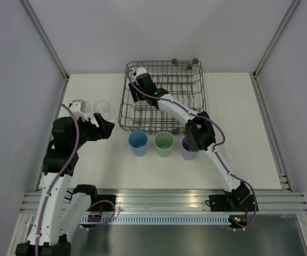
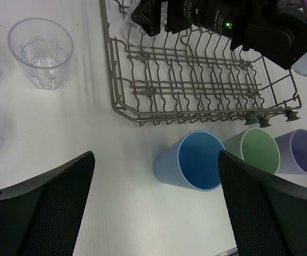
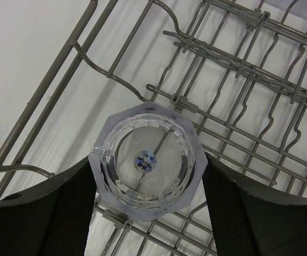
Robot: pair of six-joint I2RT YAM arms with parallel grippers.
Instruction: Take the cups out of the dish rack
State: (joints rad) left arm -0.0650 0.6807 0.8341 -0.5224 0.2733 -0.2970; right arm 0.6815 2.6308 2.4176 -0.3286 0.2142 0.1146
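Right fingers [image 3: 36,213] clasp the clear glass [image 3: 147,160] inside the dish rack [image 3: 239,69].

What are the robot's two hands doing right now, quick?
Left gripper: open, holding nothing.
Right gripper: closed on a clear glass in the dish rack.

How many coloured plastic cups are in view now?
3, standing in a row before the dish rack: blue cup left, green cup middle, purple cup right. The right arm covers some of the rack, so another may hide there.
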